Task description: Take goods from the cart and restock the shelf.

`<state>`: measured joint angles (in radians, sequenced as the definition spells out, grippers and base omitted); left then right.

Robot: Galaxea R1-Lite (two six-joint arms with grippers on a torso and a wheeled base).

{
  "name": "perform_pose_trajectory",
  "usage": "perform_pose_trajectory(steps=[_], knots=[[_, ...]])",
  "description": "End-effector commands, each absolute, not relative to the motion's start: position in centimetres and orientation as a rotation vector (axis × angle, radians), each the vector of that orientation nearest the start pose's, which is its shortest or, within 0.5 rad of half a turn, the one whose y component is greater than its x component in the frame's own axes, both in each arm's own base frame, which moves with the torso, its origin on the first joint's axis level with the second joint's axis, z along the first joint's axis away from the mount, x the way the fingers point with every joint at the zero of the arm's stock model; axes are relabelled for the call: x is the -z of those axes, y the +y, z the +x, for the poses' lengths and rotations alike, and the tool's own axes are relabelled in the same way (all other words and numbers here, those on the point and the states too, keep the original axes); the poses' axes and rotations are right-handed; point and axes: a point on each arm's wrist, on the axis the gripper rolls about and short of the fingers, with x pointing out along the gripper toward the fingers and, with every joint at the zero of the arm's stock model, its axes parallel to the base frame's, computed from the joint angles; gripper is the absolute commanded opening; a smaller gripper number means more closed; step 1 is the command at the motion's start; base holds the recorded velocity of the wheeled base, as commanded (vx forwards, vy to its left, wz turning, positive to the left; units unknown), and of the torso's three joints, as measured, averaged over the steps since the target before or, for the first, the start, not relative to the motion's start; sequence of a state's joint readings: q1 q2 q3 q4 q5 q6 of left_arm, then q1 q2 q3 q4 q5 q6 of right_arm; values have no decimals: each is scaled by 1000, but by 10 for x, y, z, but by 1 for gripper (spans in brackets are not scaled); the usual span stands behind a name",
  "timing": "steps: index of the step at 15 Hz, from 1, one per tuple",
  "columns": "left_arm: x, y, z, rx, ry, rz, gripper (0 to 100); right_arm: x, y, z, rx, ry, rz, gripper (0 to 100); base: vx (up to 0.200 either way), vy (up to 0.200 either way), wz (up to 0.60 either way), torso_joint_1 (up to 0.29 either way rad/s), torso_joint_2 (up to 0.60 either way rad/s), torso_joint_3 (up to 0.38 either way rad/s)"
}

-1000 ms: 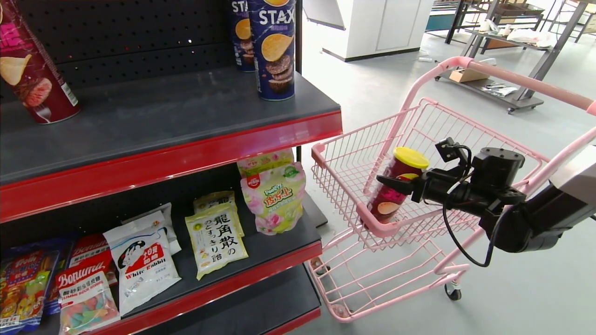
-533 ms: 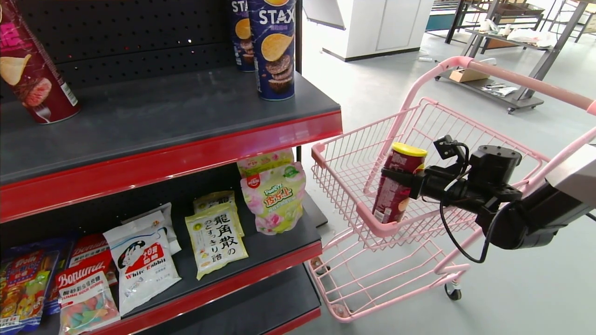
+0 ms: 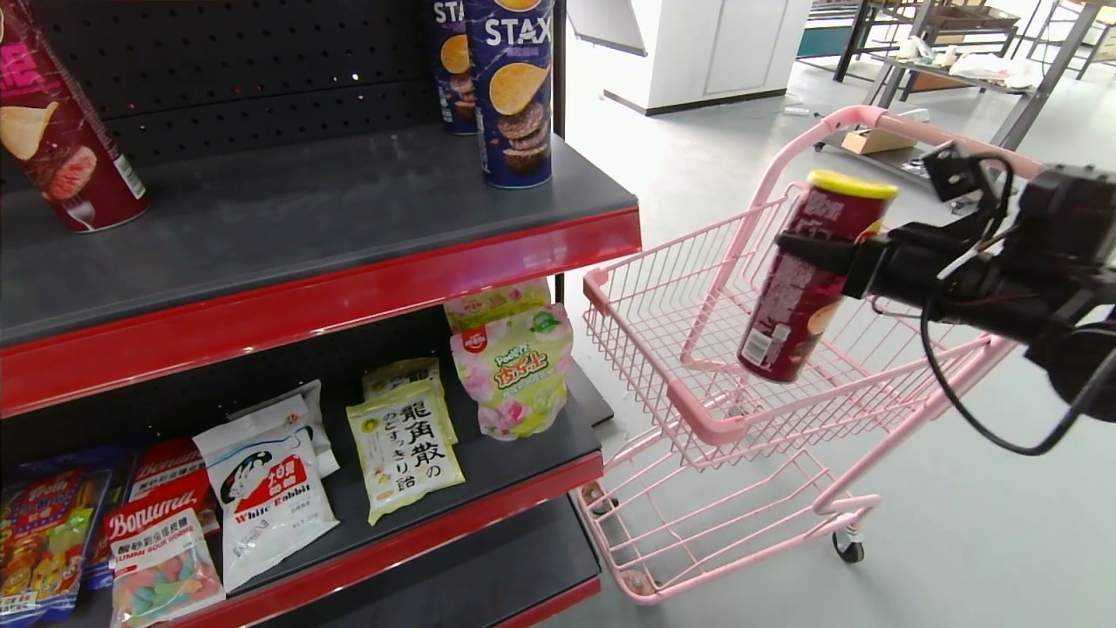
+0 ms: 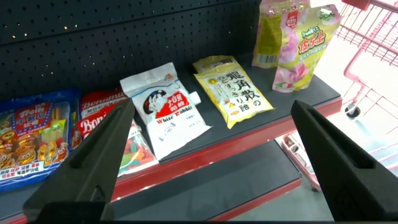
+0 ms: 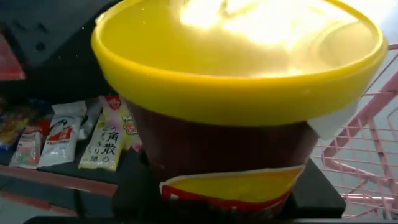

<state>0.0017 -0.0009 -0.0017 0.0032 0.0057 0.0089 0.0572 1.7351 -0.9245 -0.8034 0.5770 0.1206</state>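
A dark red chips can (image 3: 806,279) with a yellow lid (image 5: 239,56) hangs tilted above the pink cart (image 3: 697,419), clear of its basket. My right gripper (image 3: 806,249) is shut on the can just below the lid. The upper shelf (image 3: 314,218) holds a red can (image 3: 61,139) at the left and two blue cans (image 3: 514,87) at the right end. In the left wrist view my left gripper (image 4: 208,158) stands open in front of the lower shelf (image 4: 249,140), nothing between its fingers (image 4: 93,168).
Snack bags lie on the lower shelf: a white bag (image 3: 266,493), a yellow bag (image 3: 405,449), a pink-green pouch (image 3: 514,371). The wide middle of the upper shelf is bare. Behind the cart are a white cabinet (image 3: 706,48) and metal tables (image 3: 950,96).
My right gripper closed on the chips can and lifted it up and out of the cart basket. The shelf goods stayed put.
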Motion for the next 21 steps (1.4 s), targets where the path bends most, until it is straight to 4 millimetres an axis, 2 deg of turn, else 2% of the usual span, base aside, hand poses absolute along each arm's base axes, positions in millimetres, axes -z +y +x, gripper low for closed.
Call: perform_pose_trajectory(steps=[1,2,3,5,6,7,9,12,13,18,21], knots=[[-75,0,-23,-8,3,8,100,-295,22,241,-482,-78,96,0,0,0,0,0,0,0],[-75,0,-23,-8,3,8,100,-293,19,203,-305,-9,119,0,0,0,0,0,0,0],[-75,0,-23,-8,3,8,100,-287,18,179,-270,8,124,0,0,0,0,0,0,0],[-75,0,-23,-8,3,6,100,-274,15,152,-270,39,108,0,0,0,0,0,0,0],[-76,0,-23,-8,2,8,100,-267,13,126,-270,65,60,0,0,0,0,0,0,0],[-76,0,-23,-8,2,6,100,-264,13,111,-277,93,26,0,0,0,0,0,0,0],[-75,0,-23,-8,3,8,100,-262,12,93,-282,131,-17,0,0,0,0,0,0,0],[-76,0,-23,-8,2,8,100,-259,21,98,-443,171,-59,0,0,0,0,0,0,0],[-76,0,-23,-8,2,8,100,-256,26,109,-471,207,-62,0,0,0,0,0,0,0],[-75,0,-23,-8,3,8,100,-272,46,153,-540,212,-71,0,0,0,0,0,0,0],[-75,0,-23,-8,3,6,100,-273,49,158,-556,209,-94,0,0,0,0,0,0,0]])
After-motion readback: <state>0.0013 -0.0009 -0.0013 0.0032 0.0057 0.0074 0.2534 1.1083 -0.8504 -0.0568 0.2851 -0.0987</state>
